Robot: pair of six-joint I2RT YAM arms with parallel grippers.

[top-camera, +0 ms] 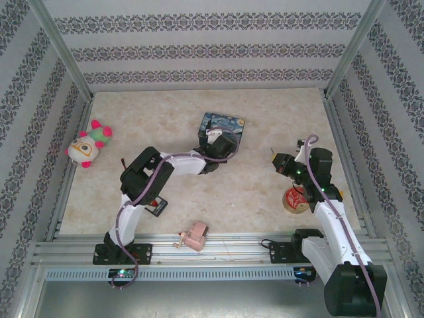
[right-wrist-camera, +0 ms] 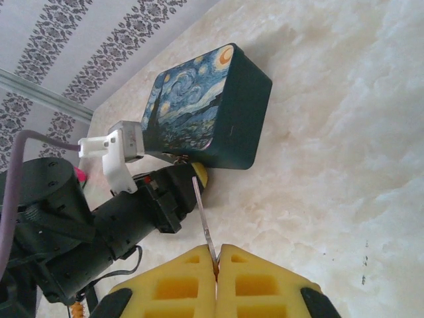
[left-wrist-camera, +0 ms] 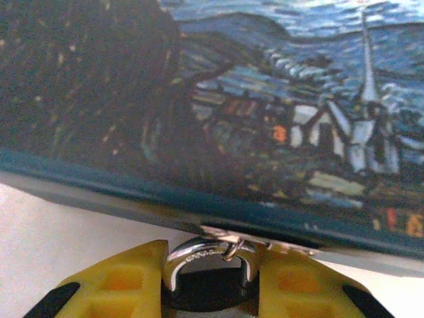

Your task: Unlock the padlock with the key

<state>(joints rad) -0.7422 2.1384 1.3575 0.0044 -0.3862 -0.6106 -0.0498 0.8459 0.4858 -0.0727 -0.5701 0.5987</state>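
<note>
The padlock is a small black body with a silver shackle, and the shackle hangs through a little ring on the edge of the blue painted tin. My left gripper is shut on the padlock body, one yellow finger on each side. Seen from above, that gripper sits at the tin's near edge. My right gripper is shut on the key, whose thin metal blade sticks out toward the left gripper's tip. From overhead the right gripper is apart from the tin, to its right.
A plush toy lies at the far left. A pink gadget rests near the front rail and a tape roll lies beside the right arm. A small black item sits under the left arm. Patterned walls enclose the table.
</note>
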